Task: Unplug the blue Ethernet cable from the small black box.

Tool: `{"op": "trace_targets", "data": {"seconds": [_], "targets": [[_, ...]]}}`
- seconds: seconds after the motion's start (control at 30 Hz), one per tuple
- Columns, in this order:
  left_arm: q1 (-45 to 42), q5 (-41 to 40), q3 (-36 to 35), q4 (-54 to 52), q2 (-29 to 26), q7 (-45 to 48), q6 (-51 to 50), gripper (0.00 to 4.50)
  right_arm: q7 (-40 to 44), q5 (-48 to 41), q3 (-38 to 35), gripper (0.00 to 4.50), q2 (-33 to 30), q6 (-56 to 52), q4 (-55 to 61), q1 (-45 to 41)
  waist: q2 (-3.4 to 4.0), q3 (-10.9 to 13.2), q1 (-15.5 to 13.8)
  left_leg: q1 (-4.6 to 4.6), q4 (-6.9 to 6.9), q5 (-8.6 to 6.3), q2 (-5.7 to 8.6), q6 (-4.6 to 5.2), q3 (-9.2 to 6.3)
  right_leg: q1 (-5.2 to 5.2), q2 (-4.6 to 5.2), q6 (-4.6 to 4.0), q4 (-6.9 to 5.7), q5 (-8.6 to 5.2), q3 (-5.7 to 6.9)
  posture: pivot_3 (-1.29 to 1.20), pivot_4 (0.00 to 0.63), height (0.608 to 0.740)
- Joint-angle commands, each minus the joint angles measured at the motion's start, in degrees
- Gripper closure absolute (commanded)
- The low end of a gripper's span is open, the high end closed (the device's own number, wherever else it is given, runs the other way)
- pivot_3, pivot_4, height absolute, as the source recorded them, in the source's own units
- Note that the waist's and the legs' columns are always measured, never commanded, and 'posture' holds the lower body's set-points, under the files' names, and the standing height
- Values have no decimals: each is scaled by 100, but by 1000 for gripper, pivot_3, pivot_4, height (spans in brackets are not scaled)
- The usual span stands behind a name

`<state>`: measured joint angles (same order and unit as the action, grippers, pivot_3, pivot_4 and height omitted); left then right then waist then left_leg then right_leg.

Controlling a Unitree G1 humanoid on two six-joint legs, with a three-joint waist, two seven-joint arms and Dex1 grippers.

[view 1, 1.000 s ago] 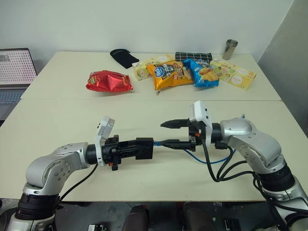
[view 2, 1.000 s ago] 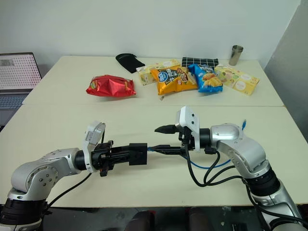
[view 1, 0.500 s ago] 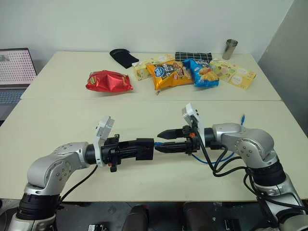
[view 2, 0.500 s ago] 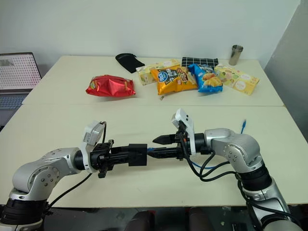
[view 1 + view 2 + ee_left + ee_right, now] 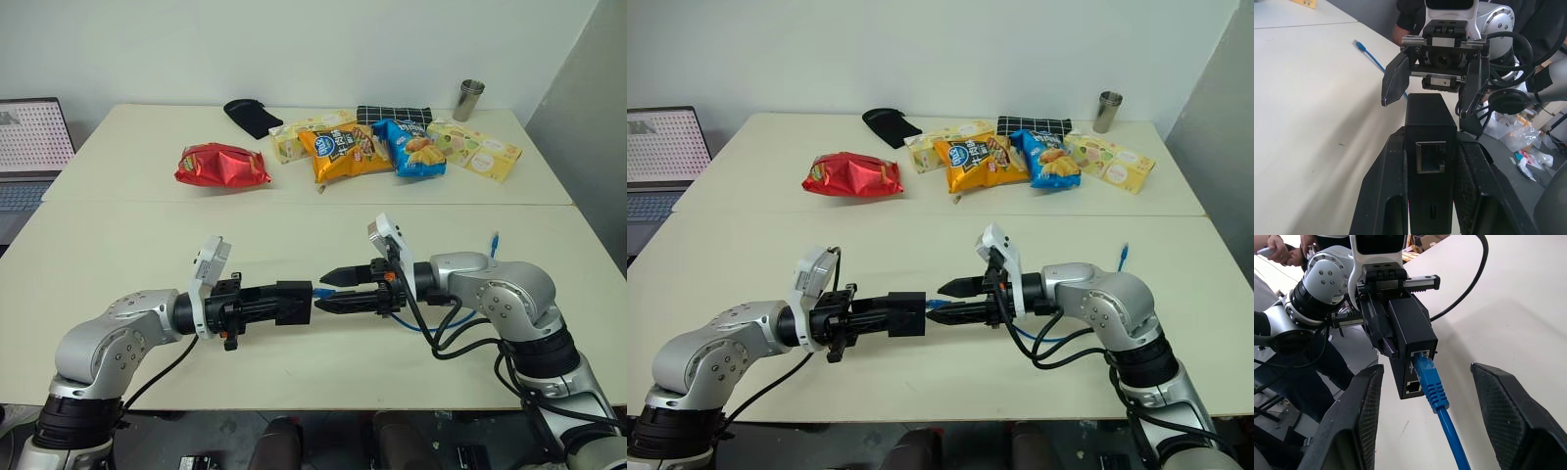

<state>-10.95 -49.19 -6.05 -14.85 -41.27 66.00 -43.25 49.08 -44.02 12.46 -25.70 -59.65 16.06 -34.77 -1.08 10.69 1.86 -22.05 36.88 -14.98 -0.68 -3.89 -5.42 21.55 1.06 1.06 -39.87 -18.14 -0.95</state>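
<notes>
Left gripper (image 5: 263,303) is clamped on the small black box (image 5: 293,302), held level above the near table (image 5: 118,255), pointing toward the right gripper; no shift from a second ago. In the left wrist view the box (image 5: 1430,161) sits between both fingers (image 5: 1382,196), one empty port facing the camera.

Blue Ethernet cable (image 5: 1436,396) is still plugged into the box face on the right-gripper side; its plug lies between the right fingers (image 5: 1354,416), untouched. From there the cord is run back under the right arm, free end (image 5: 495,238) resting on the table beyond it.

Right gripper (image 5: 343,290) is open, fingers straddling the plug. Compared with a second ago, it has been rolled and lowered slightly, its opening unchanged.
</notes>
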Motion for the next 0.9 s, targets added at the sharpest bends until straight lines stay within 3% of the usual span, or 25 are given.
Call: {"op": "trace_targets", "data": {"seconds": [0.03,0.33,0.9], "targets": [[-8,28,-8,-29,17,99,143,3705,11,-56,-3,2200,41,-21,186,-115,0,0,0,0,0,0,0,0,0,0,0,0,0,0,0,0,150,740],[7,66,-3,-24,71,125,152,3705,122,11,168,4320,18,-4,174,-188,0,0,0,-1,0,0,0,0,1,1,0,0,0,0,0,0,150,740],[154,211,-163,202,-64,350,380,3705,747,20,67,4428,-469,-182,-325,-335,1,1,0,-3,-1,0,0,0,1,3,0,0,1,0,1,0,150,740]]}}
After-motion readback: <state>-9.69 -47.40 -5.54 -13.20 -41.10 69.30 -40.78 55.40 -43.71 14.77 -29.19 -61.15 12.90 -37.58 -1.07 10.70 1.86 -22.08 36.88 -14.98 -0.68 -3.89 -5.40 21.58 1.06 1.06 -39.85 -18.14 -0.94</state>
